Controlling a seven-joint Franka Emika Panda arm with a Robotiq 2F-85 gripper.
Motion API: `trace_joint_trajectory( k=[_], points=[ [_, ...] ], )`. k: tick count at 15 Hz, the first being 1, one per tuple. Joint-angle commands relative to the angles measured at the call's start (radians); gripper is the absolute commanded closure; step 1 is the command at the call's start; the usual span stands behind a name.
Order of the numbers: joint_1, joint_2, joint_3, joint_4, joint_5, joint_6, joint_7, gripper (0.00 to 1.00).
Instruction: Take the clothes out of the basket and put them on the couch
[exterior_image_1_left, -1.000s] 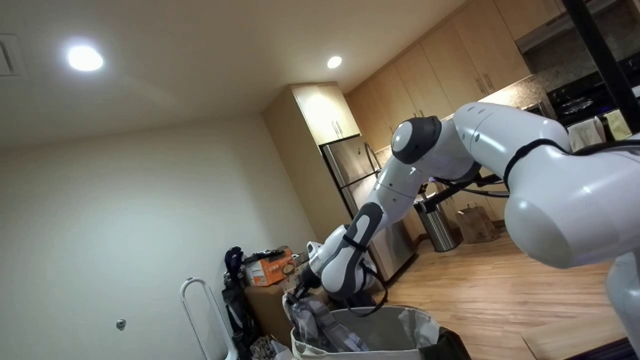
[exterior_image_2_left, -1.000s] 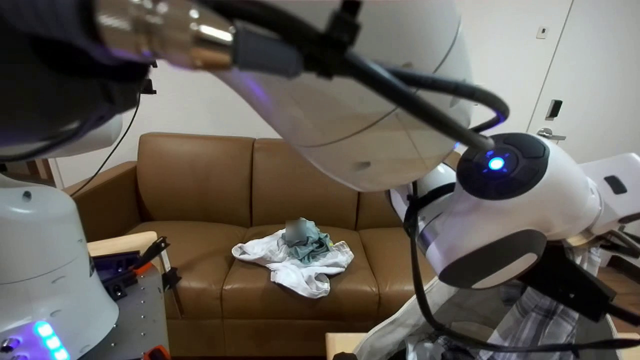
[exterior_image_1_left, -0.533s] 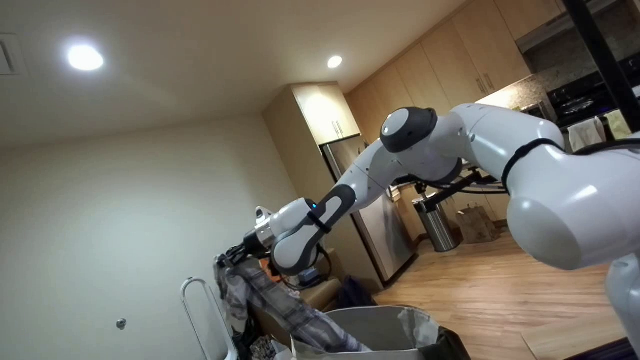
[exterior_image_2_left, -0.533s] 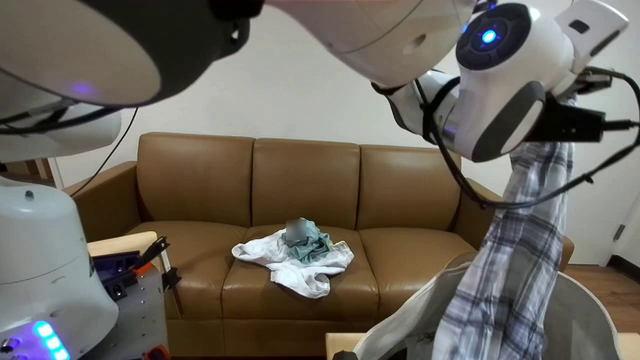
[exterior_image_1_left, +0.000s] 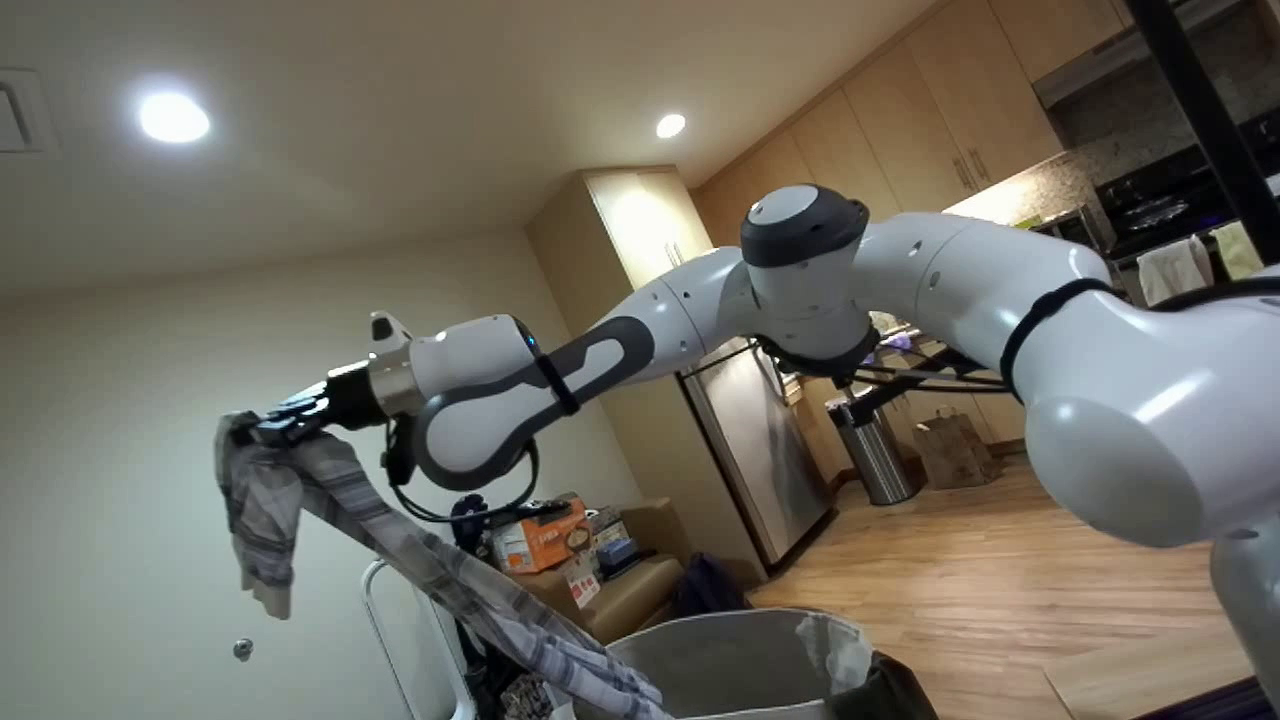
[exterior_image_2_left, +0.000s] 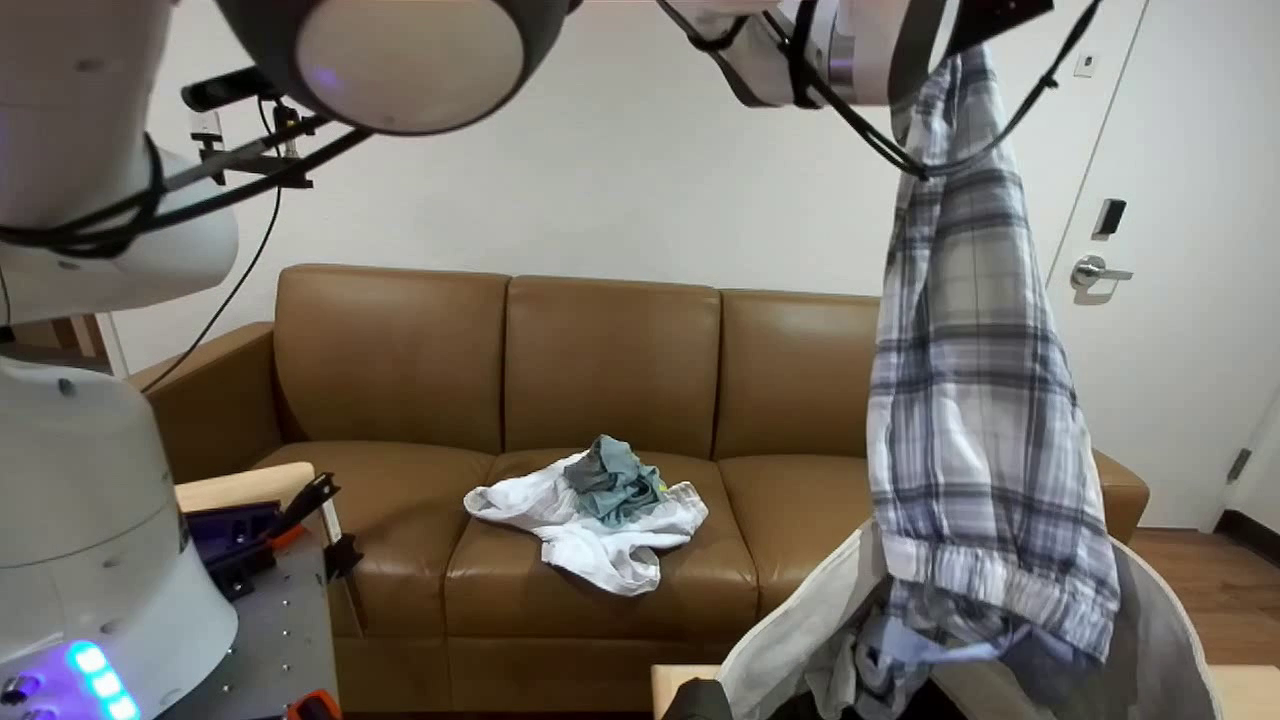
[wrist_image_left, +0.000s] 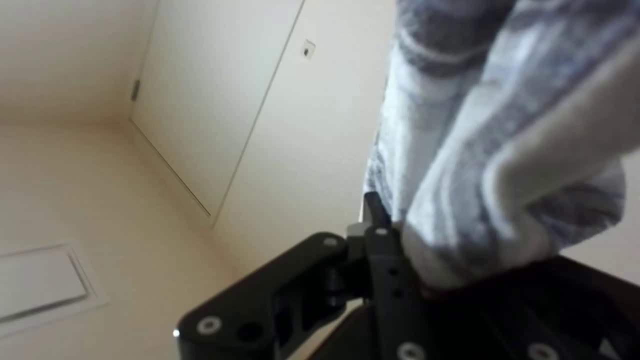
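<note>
Claw (exterior_image_1_left: 275, 428) of mine grips the plaid garment (exterior_image_2_left: 985, 400), which hangs down to the basket (exterior_image_2_left: 1165, 620), at near right in an exterior view. On the far side I see the couch (exterior_image_2_left: 610, 365); in its middle, green cloth (exterior_image_2_left: 613, 488) lies upon white cloth (exterior_image_2_left: 605, 562).

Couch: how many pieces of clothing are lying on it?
2 show: a white garment spread mostly on the middle seat, and a grey-green one bunched on top. Others may be hidden underneath.

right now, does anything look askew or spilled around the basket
Nothing looks spilled. One oddity: in an exterior view the plaid garment slants from the pincer towards the basket rather than hanging straight down, perhaps snagged or mid-swing.
</note>
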Motion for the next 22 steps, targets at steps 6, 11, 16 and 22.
trace_joint_trajectory(
  k=[6,11,16,22],
  points=[
    [-0.020,-0.044,-0.077,-0.030,0.042,0.019,0.051,0.96],
    [0.078,0.054,-0.036,0.039,-0.038,-0.044,-0.021,0.96],
    [0.243,0.128,0.199,0.117,-0.090,-0.354,-0.247,0.96],
    [0.578,0.167,0.410,0.366,-0.025,-0.686,-0.593,0.96]
  ],
)
